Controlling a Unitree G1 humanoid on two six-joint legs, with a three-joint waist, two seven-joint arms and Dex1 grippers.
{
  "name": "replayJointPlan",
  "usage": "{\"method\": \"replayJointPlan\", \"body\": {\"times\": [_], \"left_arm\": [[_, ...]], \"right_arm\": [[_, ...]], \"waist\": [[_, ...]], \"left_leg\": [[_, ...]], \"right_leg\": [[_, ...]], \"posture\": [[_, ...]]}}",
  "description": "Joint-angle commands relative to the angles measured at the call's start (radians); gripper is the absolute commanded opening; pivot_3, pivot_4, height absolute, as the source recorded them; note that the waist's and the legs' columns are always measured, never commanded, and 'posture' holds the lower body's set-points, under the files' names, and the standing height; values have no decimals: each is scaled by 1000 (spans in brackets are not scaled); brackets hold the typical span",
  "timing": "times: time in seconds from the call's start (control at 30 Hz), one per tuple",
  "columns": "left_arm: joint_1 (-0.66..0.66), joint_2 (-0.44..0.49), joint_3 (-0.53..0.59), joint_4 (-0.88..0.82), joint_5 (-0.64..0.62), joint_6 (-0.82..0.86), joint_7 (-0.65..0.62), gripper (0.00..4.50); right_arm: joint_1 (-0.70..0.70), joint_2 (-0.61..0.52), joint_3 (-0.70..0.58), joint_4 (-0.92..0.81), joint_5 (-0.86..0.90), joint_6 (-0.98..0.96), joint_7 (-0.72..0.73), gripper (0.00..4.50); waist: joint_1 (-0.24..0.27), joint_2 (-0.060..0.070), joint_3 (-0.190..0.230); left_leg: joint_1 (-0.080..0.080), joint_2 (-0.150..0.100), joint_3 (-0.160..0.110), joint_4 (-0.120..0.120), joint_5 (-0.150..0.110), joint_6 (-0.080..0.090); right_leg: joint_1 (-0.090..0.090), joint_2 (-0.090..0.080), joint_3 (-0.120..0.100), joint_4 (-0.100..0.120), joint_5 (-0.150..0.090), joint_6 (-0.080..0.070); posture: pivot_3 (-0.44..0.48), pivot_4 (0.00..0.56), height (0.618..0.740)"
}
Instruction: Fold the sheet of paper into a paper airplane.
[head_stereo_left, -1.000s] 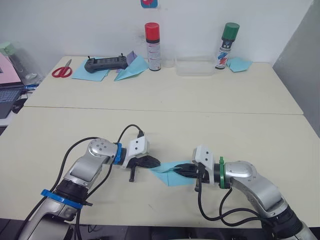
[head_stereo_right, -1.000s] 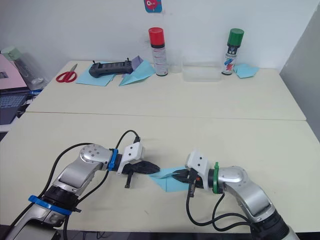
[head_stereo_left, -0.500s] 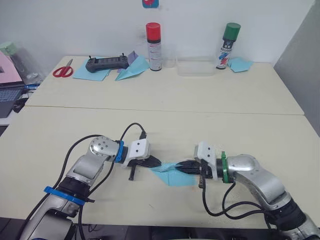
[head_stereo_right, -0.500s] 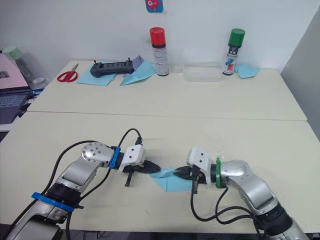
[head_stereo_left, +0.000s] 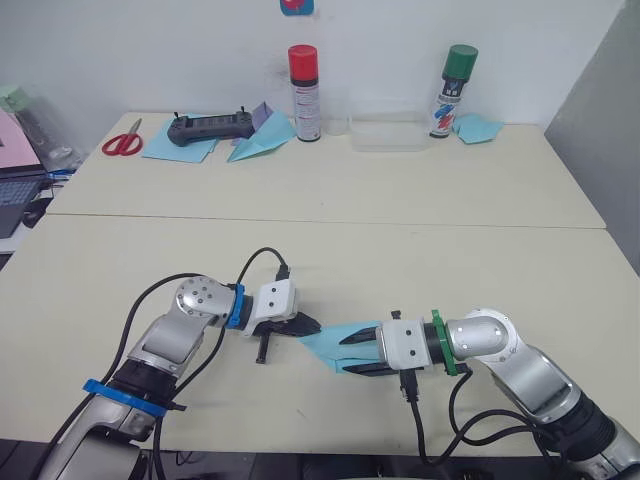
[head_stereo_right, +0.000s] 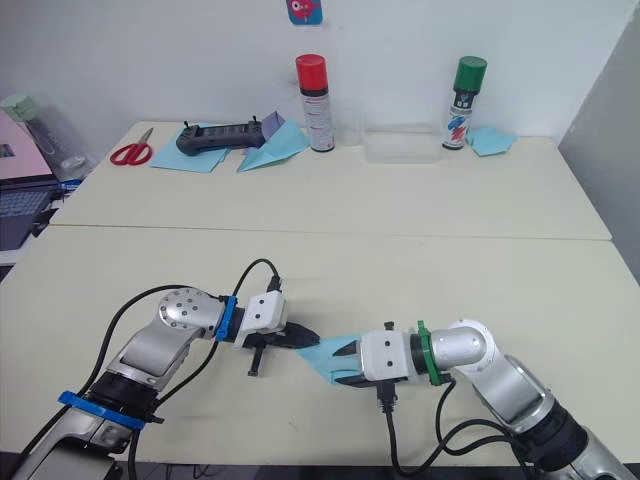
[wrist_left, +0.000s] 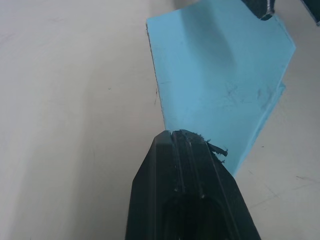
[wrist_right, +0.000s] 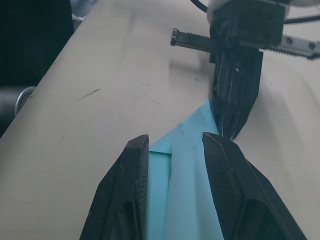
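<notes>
The left gripper (head_stereo_left: 308, 325) is pinching the sheet of paper (head_stereo_left: 345, 345) at its nine o'clock corner while the right gripper (head_stereo_left: 352, 353), fingers apart, is straddling its three o'clock ridge.

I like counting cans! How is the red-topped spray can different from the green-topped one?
The red-capped can has a red cap; the green-capped can has a green cap. The red one stands nearer the middle, the green one further right. Both stand upright at the table's back edge.
</notes>
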Motion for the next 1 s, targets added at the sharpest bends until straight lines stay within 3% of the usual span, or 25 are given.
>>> {"method": "replayJointPlan", "body": {"times": [0.03,0.47,0.77,0.87,0.97,1.0], "left_arm": [[36,18,-37,7,44,35,-8,0],[37,17,-28,-26,41,62,8,0],[30,13,-27,-18,40,57,9,0],[31,11,-28,-19,40,57,9,0],[31,11,-29,-19,40,56,8,0],[31,11,-29,-19,40,55,8,0]], "right_arm": [[-17,18,22,6,-41,-60,-2,1735],[-50,68,65,74,-187,-103,-37,1735],[-30,66,63,89,-182,-107,-22,1735],[-26,67,58,91,-175,-111,-22,1129],[-23,67,53,91,-167,-109,-20,56],[-22,69,50,91,-161,-106,-21,18]], "waist": [[0,0,0],[0,0,0],[0,0,0],[0,0,0],[0,0,0],[0,0,0]], "left_leg": [[0,0,0,0,0,0],[0,0,0,-1,0,0],[0,0,0,-1,0,0],[0,0,0,-1,0,0],[0,0,0,-1,0,0],[0,0,0,0,0,0]], "right_leg": [[0,0,0,0,0,0],[0,0,0,-1,0,0],[0,0,0,-1,0,0],[0,0,0,-1,0,0],[0,0,0,0,0,0],[0,0,0,0,0,0]], "posture": [[0,150,740],[0,150,740],[0,150,740],[0,150,740],[0,150,740],[0,150,740]]}}
